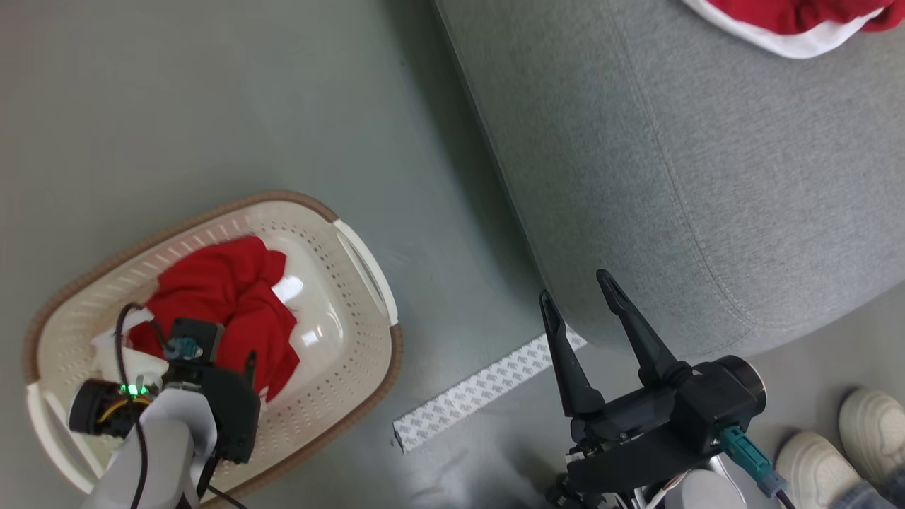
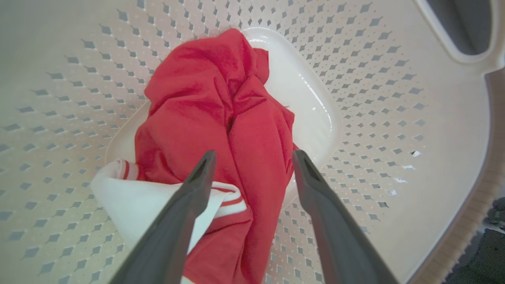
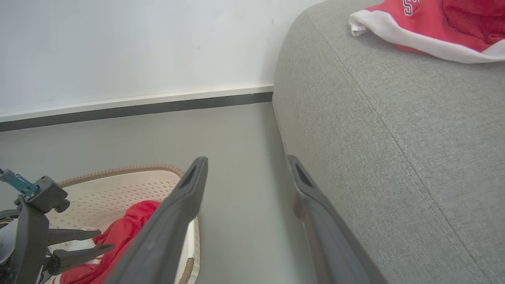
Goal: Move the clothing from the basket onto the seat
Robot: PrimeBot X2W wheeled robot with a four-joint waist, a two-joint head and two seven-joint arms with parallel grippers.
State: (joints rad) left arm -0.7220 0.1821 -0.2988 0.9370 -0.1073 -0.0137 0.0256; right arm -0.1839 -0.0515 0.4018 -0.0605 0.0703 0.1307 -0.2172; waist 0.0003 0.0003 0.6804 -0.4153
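A red garment [image 2: 221,114] lies bunched on the bottom of the basket [image 2: 375,98], its white striped cuff [image 2: 130,189] toward one wall. A second garment [image 1: 792,21] lies at the far edge of the seat [image 1: 707,177]. The left hand [image 2: 252,157] hangs over the heap, fingers spread wide and holding nothing. I cannot tell if the tips touch cloth. Closing here may pinch only a thin fold, so the garment could slip out on the lift. It could also trail, catch the rim and drag the light basket. The right hand [image 1: 576,286], open and empty, sits by the seat's near corner.
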